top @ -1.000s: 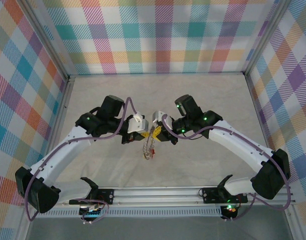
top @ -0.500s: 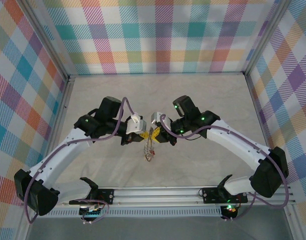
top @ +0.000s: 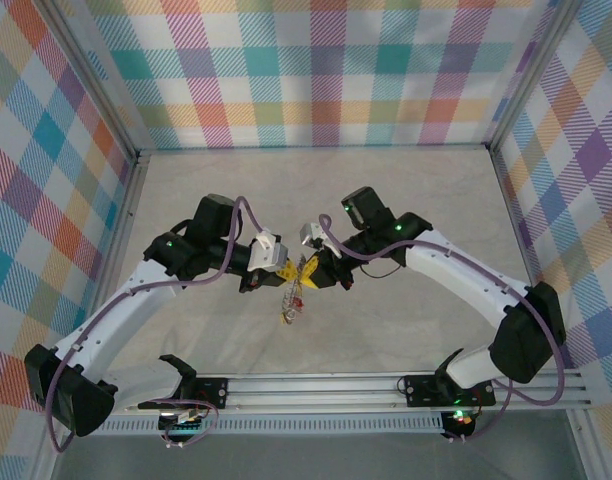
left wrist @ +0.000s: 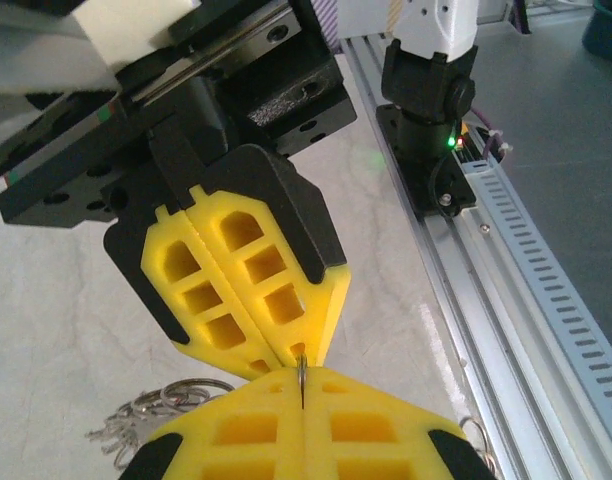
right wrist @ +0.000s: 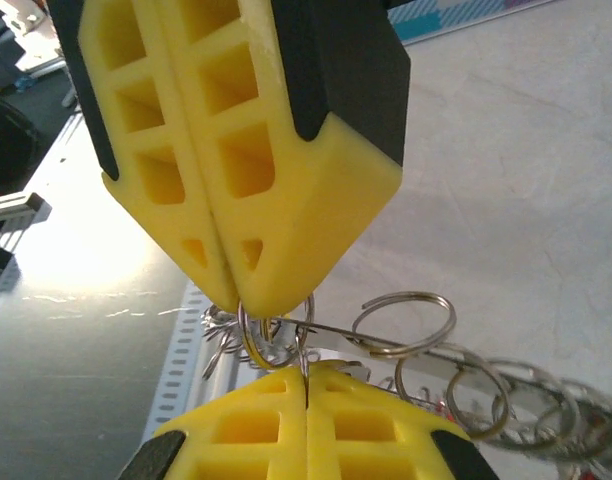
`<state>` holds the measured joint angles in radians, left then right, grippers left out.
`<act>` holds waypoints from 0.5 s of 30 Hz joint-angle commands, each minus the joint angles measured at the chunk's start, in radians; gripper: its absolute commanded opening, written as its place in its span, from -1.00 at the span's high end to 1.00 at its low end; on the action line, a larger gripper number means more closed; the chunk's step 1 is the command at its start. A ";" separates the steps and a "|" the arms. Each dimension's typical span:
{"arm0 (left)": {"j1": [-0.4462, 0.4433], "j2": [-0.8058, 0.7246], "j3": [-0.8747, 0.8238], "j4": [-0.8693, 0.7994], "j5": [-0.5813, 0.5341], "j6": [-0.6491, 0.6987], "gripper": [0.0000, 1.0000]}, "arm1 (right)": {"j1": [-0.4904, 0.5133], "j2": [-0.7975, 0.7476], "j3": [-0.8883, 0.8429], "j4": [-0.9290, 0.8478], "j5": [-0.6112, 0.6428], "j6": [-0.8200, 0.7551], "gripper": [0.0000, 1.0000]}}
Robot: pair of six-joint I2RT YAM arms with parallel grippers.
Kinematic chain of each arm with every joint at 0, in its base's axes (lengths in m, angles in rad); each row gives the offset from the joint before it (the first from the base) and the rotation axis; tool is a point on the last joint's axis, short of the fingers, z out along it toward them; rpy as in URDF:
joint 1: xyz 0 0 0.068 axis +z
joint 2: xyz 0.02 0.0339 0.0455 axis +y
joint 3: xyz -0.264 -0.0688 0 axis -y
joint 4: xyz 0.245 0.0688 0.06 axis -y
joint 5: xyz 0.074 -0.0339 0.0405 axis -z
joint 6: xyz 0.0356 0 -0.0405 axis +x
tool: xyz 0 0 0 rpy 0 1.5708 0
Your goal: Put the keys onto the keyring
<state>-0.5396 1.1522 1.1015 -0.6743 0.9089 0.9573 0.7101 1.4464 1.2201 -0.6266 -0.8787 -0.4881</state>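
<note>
While both arms meet tip to tip over the middle of the table (top: 416,190), I see each gripper pinched onto the keyring (top: 294,298).
On the left gripper (left wrist: 301,405) the yellow pads are pressed flat together, with a thin grey wire edge poking up from the seam. Same on the right gripper (right wrist: 306,395): pads closed, a wire strand caught between them. From the right wrist I see the left tips clamped on a ring loop directly above the right tips, nearly touching. Smaller split rings (right wrist: 401,320) trail off to the right along the wire, blurred further out. I see the keys (left wrist: 151,420) as a silvery bunch low beside the left pads; from above, the bunch sits just below the tips, on the rail (top: 316,385) side. Can't tell whether it rests on the table.
</note>
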 commanded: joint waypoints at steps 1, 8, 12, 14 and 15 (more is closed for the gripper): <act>0.006 -0.022 0.001 0.043 0.118 0.049 1.00 | 0.002 0.018 0.046 -0.035 -0.095 -0.041 1.00; 0.004 -0.019 0.001 -0.002 0.128 0.085 1.00 | -0.004 -0.010 0.059 -0.046 -0.048 -0.061 1.00; 0.005 -0.028 -0.013 -0.023 0.088 0.098 1.00 | -0.020 -0.042 0.060 -0.069 -0.048 -0.097 1.00; 0.005 -0.035 -0.018 -0.032 0.077 0.106 1.00 | -0.028 -0.053 0.061 -0.082 -0.038 -0.102 1.00; 0.006 -0.038 -0.019 -0.037 0.073 0.110 1.00 | -0.034 -0.058 0.062 -0.090 -0.036 -0.107 1.00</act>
<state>-0.5396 1.1427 1.0939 -0.6853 0.9516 1.0264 0.6910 1.4242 1.2461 -0.6861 -0.8978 -0.5442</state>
